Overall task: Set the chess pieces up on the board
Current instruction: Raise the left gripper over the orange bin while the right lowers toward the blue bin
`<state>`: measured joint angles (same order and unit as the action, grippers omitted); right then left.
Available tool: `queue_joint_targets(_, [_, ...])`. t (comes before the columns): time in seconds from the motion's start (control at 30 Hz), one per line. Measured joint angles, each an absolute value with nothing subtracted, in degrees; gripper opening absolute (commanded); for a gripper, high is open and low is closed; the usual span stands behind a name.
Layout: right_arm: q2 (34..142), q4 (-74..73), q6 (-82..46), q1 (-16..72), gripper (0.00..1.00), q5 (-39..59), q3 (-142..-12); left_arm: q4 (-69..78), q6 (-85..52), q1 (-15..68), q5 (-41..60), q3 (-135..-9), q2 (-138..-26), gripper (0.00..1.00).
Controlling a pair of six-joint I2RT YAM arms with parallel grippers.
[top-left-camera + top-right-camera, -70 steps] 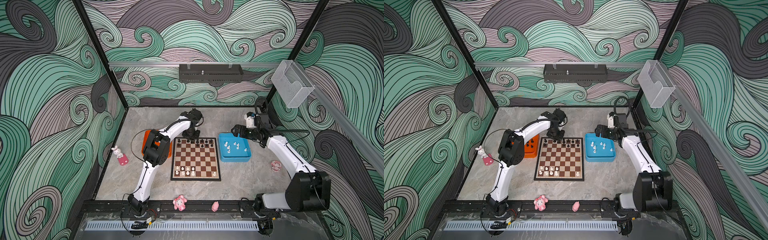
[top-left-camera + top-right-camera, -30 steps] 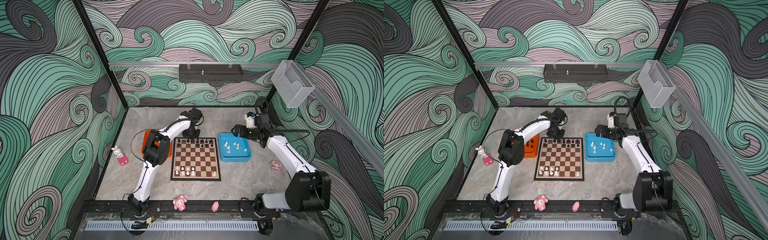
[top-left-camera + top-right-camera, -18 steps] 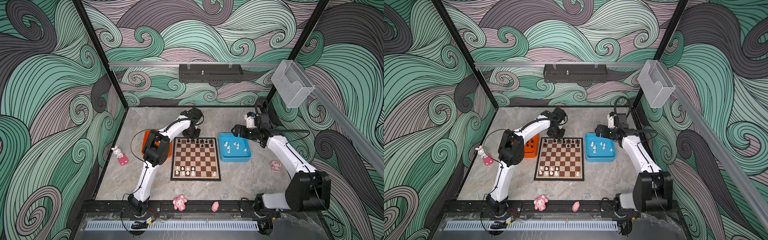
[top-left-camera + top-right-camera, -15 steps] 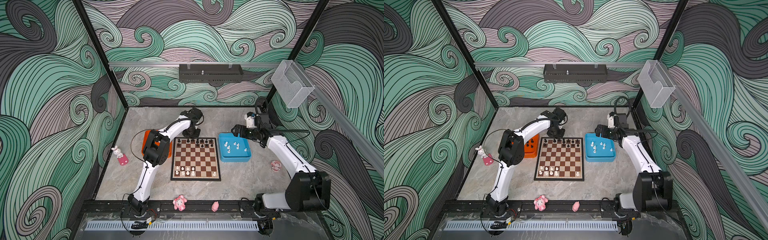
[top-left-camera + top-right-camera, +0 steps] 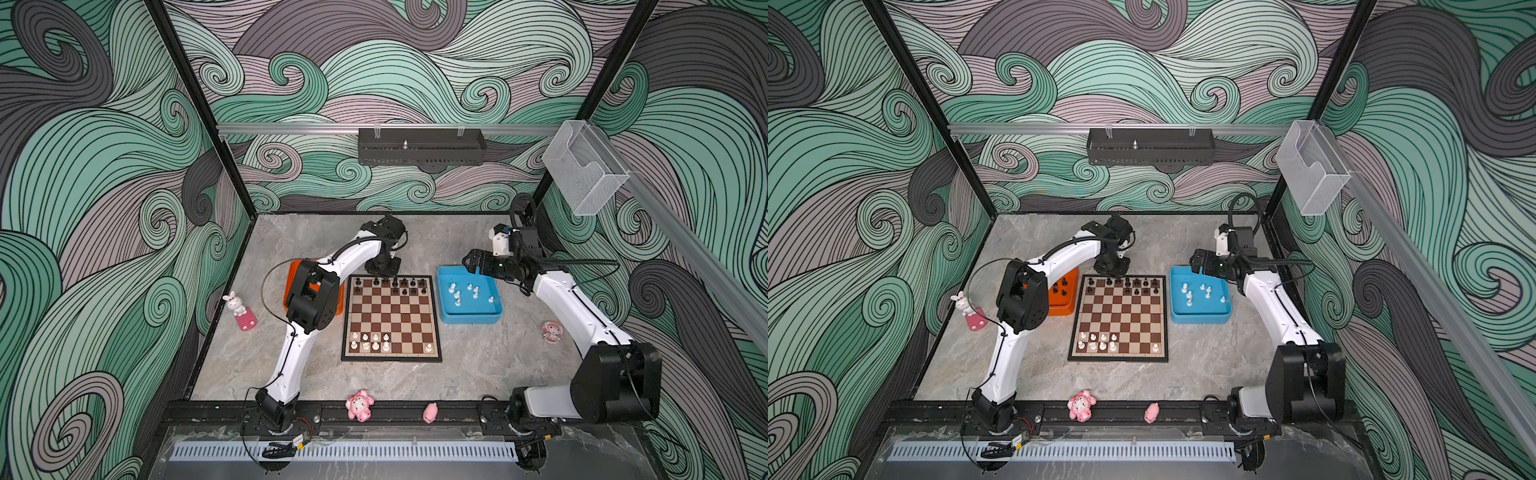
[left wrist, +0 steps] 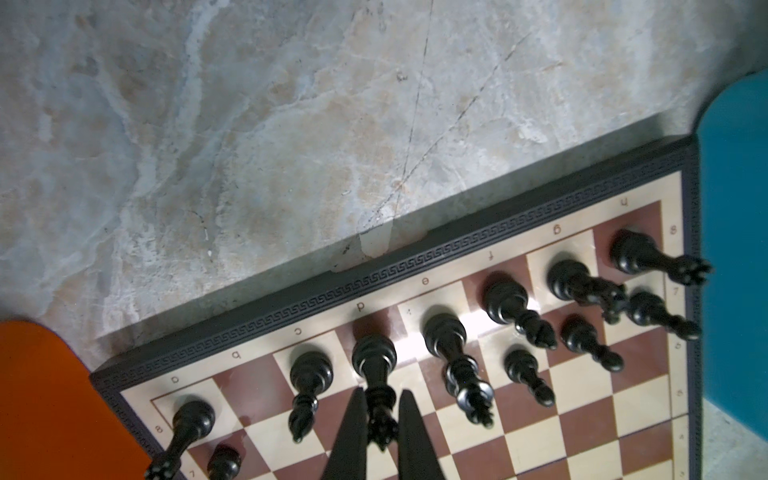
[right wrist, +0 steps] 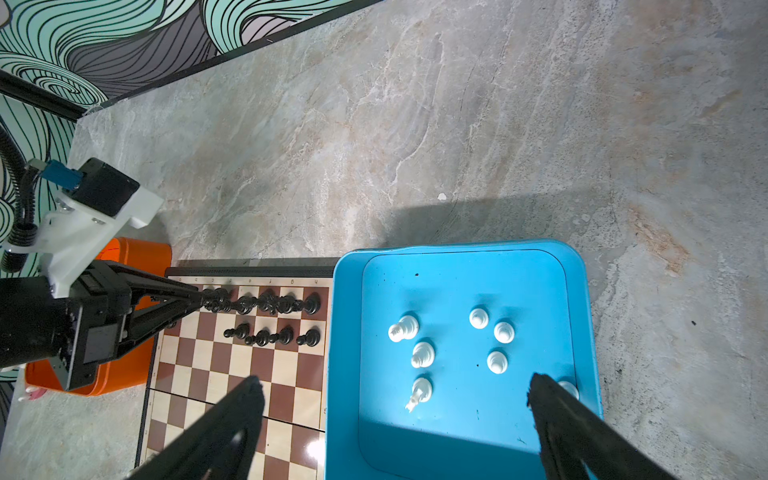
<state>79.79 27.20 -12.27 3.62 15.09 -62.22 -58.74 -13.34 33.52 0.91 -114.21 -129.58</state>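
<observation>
Far row of board [image 5: 390,320] | left hand [image 6: 384,419] pinches black piece [image 6: 374,357] by its crown on the d square | right hand [image 7: 395,380] spread above tray [image 7: 457,291] of white pieces [image 7: 423,354] | best practice: seat base flat and centred, release slowly, lift straight up clear of neighbours.

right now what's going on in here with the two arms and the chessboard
The robot is partway through setting up a chess set. The left gripper is closed on the top of a black piece standing in the far row of the board, among other black pieces. The right gripper hangs open over the blue tray, where several white pieces wait. Some white chessmen already stand on the near rows.
</observation>
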Motion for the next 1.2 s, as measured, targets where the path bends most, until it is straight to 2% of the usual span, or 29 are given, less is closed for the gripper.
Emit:
queue_joint_targets(0.47, [80.18, 27.18, -12.27, 3.62, 0.99, 15.09, -62.19, -58.7, -13.34, 33.52, 1.45, -114.21, -130.5, 0.13])
queue_joint_targets(0.87, [80.51, 27.18, -12.27, 3.62, 0.99, 15.14, -62.19, -58.7, -13.58, 33.52, 1.63, -114.21, -130.52, 0.27])
queue_joint_targets(1.2, [80.51, 27.16, -12.29, 3.62, 0.99, 15.44, -62.19, -58.72, -13.58, 33.52, 1.63, -114.21, -130.52, 0.29])
